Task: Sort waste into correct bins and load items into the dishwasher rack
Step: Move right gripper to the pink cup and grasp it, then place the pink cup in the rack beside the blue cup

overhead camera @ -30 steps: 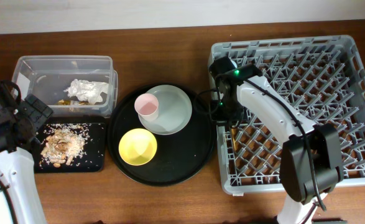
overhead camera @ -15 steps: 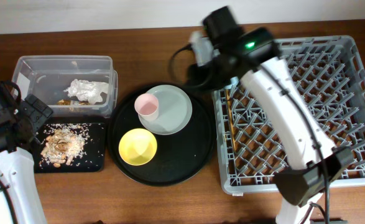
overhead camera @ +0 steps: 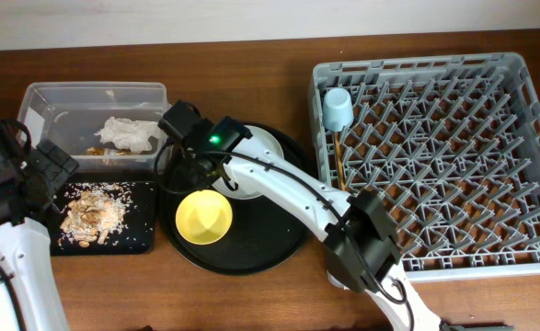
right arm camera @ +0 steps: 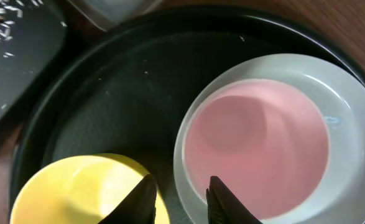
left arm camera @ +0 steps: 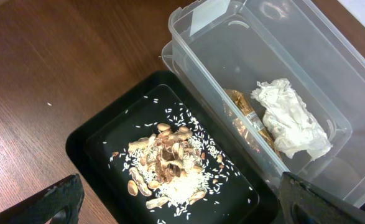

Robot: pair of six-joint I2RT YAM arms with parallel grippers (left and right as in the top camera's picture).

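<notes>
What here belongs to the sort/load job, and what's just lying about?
Job: napkin, wrapper scrap, food scraps, clear tub, shallow black tray, pink cup, blue cup, plate, yellow bowl, chopsticks, rack.
Lying about: round black tray.

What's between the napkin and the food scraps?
The gold wrapper, lying inside the clear tub against its wall. The left wrist view shows it.

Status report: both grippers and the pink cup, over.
Left gripper open over black tray. Right gripper open, rim of pink cup between fingers. Yellow bowl close beside.
</notes>
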